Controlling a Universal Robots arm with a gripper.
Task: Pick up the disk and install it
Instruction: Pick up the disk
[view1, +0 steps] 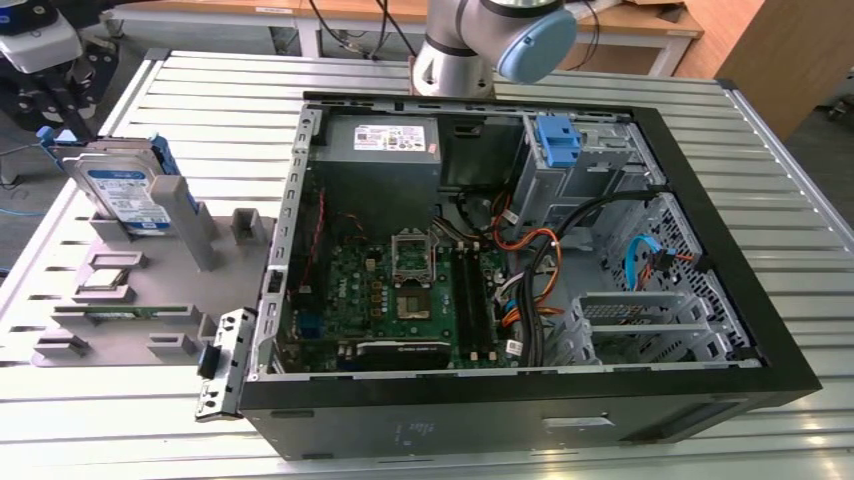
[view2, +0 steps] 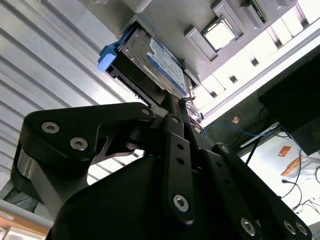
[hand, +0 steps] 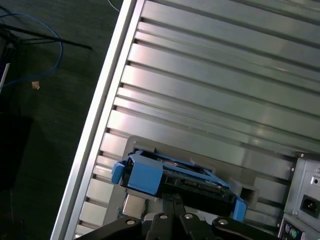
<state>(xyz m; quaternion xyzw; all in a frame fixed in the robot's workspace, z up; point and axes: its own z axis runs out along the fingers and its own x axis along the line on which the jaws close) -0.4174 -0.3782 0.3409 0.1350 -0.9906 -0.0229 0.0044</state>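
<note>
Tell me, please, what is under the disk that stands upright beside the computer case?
A slot of the grey parts holder, which lies on the ribbed metal table. The disk stands in it; its lower edge is covered by the slot walls.

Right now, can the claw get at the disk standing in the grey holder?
Probably yes. The claw hangs close over the disk, whose top edge rises free of the grey holder; I see nothing between them in both wrist views.

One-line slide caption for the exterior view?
Gripper over the disk, which stands upright in a grey fixture beside the open computer case.
</note>
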